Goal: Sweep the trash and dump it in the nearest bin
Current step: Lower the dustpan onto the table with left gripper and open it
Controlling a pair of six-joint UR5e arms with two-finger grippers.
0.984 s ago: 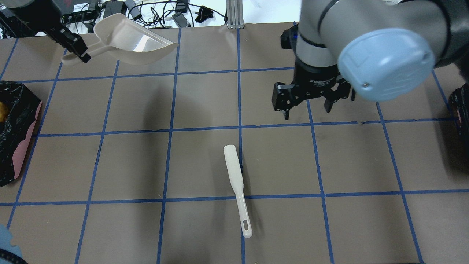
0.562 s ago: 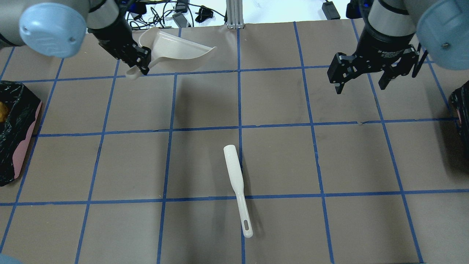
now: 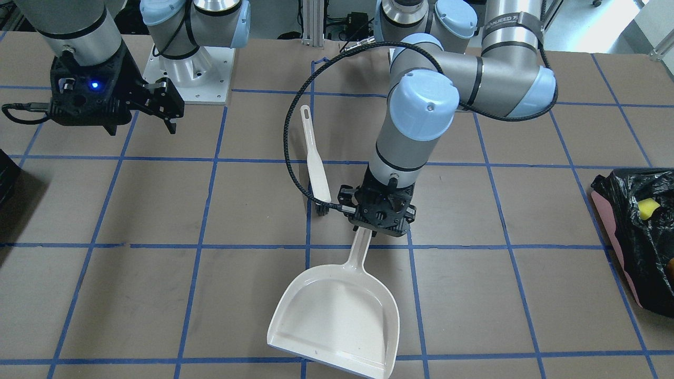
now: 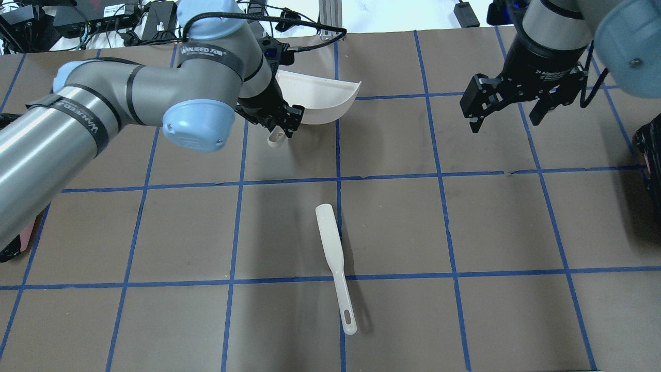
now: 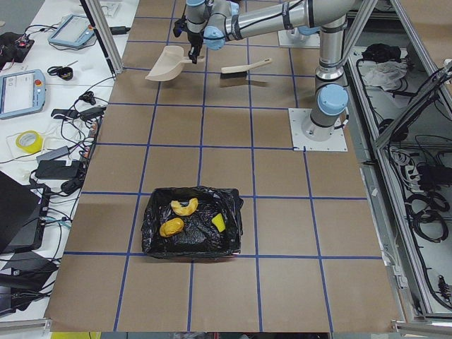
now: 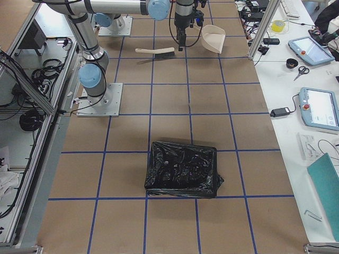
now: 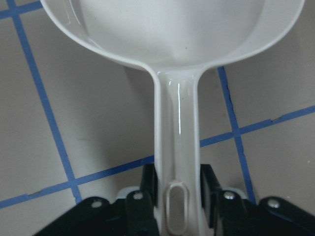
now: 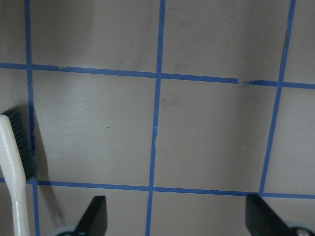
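Observation:
The trash lies inside the pink-sided bin point(image 5: 229, 233) lined with a black bag: a golden-brown lump point(image 5: 171, 227), a curved orange-yellow piece point(image 5: 183, 206) and a pale yellow wedge point(image 5: 219, 223). The bin also shows at the front view's right edge point(image 3: 611, 231). My left gripper point(image 4: 281, 124) is shut on the handle of a cream dustpan point(image 4: 320, 95), which is empty point(image 3: 337, 321); the left wrist view shows the handle between the fingers point(image 7: 209, 184). My right gripper point(image 4: 508, 111) is open and empty above the table. A cream brush point(image 4: 334, 268) lies flat near the table's middle.
A second bin with a black bag point(image 6: 183, 169) stands at the table's right end and shows at the overhead view's right edge point(image 4: 651, 155). Cables and devices lie beyond the far edge point(image 4: 155, 13). The brush shows at the right wrist view's left edge point(image 8: 14, 167).
My left arm has swung the dustpan from the far left toward the far middle of the table. My right gripper has drawn back to the far right and stayed open. The brush has not moved.

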